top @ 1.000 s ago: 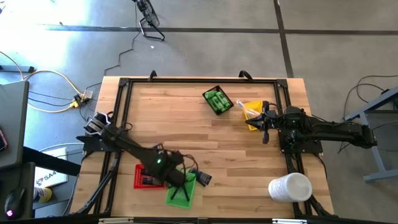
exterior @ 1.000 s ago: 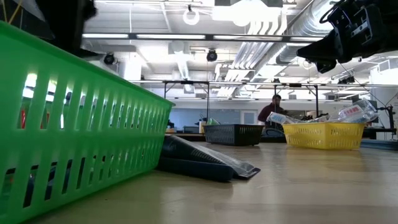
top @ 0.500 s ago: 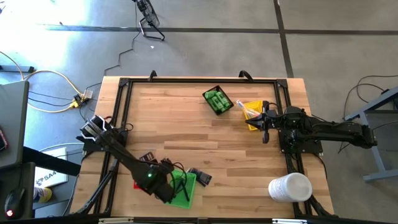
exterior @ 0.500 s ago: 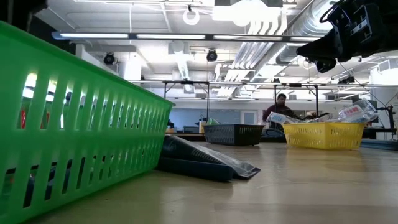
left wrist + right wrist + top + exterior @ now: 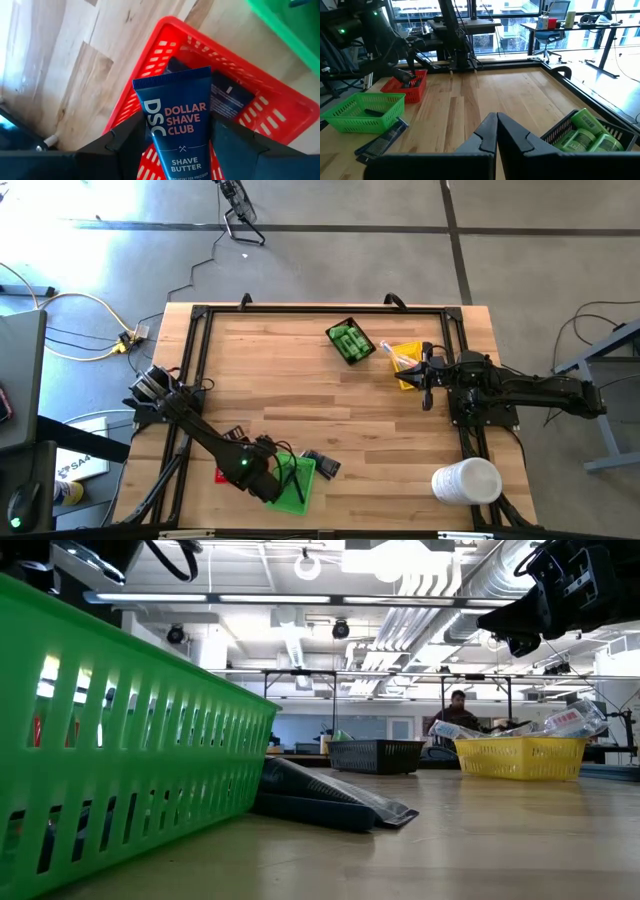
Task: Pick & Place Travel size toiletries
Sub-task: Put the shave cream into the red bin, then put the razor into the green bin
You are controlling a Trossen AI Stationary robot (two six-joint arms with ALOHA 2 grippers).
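Hovering over red tray (image 5: 165, 55) at near-left table corner, left gripper (image 5: 182, 137) pinches dark blue shave-butter tube (image 5: 175, 120) across its width. Tube's long axis runs straight forward from jaws, crimped end leading, directly above tray opening; another dark packet (image 5: 230, 97) already lies inside. Green tray (image 5: 297, 480) sits just beside red one, dark packets (image 5: 322, 464) on table next to it. Judgement: release needs only slight drop, no sideways shift. Right gripper (image 5: 496, 131) pressed together, empty, waiting near yellow tray (image 5: 405, 368), far side; left arm clearly nearer.
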